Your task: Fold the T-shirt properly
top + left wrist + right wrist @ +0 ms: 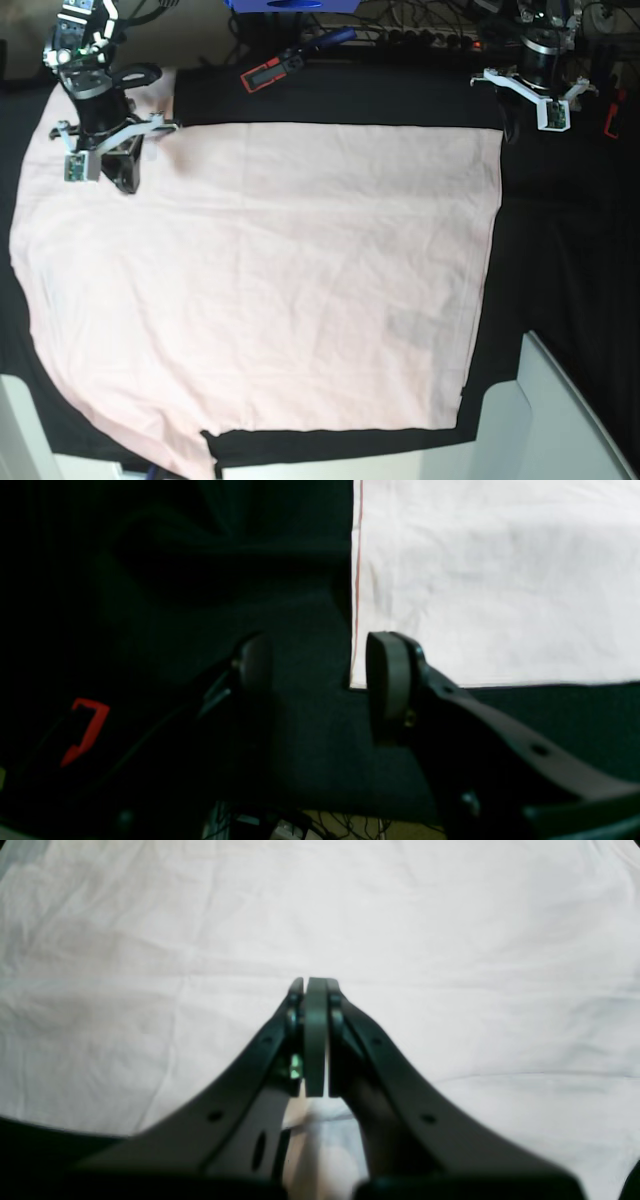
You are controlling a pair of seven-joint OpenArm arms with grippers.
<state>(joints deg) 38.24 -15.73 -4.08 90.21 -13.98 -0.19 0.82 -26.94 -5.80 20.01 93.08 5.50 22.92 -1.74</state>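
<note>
Apparently at the first fold, the T-shirt (260, 290) lies flat mid-frame; the left gripper (320, 667), parted and empty, must descend onto its upper-right corner, while the right gripper (316, 990) sits closed upper left.

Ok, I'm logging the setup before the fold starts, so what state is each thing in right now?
Pale pink cotton T-shirt: spread flat, plain side up, lightly wrinkled, not folded yet.
Left pincer: open, empty, at the shirt's corner, one finger on each side of the hem.
Right pincer: shut, over the shirt; no cloth visibly pinched.
Black cloth table cover: lying flat under the shirt.
</note>
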